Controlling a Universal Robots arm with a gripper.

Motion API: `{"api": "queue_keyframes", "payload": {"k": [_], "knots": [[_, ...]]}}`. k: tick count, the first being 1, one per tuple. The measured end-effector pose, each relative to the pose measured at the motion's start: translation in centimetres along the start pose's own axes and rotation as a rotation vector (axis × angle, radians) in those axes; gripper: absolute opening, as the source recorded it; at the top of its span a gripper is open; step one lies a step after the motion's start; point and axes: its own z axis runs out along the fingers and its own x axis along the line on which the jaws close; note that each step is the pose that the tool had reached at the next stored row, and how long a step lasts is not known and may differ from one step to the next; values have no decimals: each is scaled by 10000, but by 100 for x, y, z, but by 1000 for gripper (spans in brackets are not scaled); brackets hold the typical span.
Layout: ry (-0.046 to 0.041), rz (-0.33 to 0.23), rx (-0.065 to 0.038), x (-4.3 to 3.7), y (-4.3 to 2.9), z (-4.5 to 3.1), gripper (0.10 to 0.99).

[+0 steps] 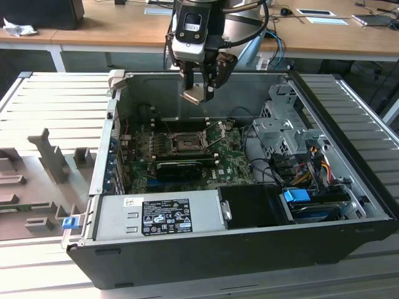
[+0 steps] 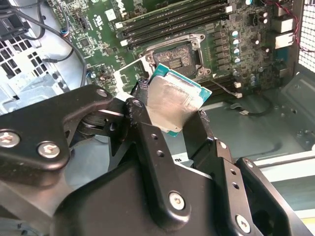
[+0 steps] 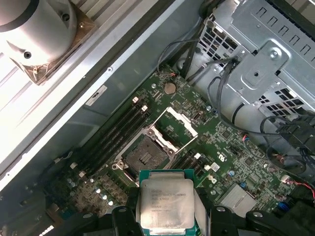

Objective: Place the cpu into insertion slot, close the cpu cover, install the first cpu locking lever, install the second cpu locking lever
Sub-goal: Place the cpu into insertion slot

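Observation:
My gripper hangs above the open computer case, shut on the cpu, a flat silver-topped square chip with a green edge. In both wrist views the cpu sits between the two black fingers, held by opposite edges. Some way below lies the insertion slot, a square black socket, bare, on the green motherboard. The cpu cover is swung open and stands up beside the slot.
Long memory slots run beside the socket. A grey drive cage with cable bundles fills the case at the exterior view's right. The power supply lies along the near edge. The case's metal walls ring the board.

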Motion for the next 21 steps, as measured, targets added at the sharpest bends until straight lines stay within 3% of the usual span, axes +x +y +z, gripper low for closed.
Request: {"api": "queue_keyframes", "payload": {"k": [21], "knots": [[-113,1367,-24,0,-1,8,525]]}}
